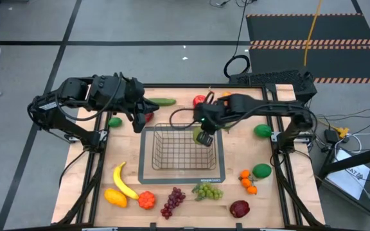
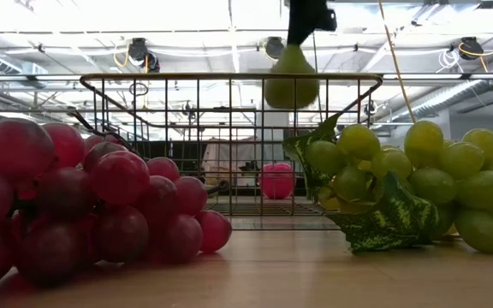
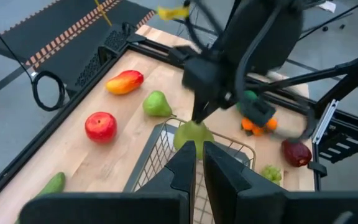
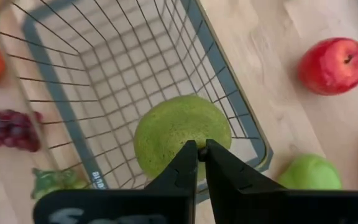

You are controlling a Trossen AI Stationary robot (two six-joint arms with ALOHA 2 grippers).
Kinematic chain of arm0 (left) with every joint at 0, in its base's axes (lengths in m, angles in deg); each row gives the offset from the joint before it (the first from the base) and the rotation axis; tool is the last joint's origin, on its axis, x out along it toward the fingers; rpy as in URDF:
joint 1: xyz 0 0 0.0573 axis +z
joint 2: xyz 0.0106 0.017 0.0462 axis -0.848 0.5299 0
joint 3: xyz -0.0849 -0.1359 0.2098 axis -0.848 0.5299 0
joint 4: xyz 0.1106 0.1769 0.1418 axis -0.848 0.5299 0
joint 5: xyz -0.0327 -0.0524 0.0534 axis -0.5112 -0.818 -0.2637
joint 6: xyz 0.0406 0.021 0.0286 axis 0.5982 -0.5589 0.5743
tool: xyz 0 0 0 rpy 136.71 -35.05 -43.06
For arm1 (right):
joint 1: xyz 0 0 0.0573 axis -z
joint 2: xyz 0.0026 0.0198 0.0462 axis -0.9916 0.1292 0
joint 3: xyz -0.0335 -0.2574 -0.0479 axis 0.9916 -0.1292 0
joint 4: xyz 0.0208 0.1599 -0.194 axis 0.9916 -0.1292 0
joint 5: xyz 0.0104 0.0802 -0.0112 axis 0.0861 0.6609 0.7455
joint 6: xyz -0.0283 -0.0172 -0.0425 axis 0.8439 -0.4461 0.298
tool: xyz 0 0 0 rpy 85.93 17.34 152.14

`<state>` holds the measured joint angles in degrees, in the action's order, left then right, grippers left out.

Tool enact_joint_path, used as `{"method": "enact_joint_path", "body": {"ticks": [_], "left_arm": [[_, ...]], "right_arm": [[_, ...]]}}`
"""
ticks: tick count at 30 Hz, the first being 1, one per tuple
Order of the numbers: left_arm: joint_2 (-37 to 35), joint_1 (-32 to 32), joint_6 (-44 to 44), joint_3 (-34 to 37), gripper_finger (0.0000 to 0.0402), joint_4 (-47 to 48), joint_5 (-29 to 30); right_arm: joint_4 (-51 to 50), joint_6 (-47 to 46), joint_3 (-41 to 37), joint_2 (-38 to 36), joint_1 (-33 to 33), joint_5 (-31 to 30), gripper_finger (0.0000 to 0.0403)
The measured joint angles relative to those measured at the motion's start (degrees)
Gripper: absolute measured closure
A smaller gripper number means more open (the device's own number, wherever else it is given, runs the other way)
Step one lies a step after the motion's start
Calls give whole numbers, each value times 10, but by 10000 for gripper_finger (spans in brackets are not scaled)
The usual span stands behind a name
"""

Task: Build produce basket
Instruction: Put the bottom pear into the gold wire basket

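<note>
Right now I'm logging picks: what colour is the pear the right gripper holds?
Yellowish green. The pear shows best in the right wrist view, pinched by the right gripper.

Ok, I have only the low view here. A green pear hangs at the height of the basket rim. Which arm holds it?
Observer: The right gripper holds the pear by its narrow top, fingers shut on it.
Operator: Is the pear over the inside of the basket?
Observer: Yes. From above, it hangs just inside the far right corner of the basket.
Operator: And the red fruit behind the mesh, is it in the basket?
Observer: No. The red apple lies outside, beyond the far wall.
</note>
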<state>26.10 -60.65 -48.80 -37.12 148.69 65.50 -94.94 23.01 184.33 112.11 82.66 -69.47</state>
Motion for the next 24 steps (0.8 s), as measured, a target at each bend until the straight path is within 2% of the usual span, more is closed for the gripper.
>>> {"method": "enact_joint_path", "body": {"ticks": [10, 24], "left_arm": [[0, -4, -36, 0, 371, 27, -34], [0, -49, -62, 0, 371, 117, -36]], "right_arm": [[3, -5, 0, 70, 7, -8, 392], [9, -5, -10, 118, 10, -15, 380]]}}
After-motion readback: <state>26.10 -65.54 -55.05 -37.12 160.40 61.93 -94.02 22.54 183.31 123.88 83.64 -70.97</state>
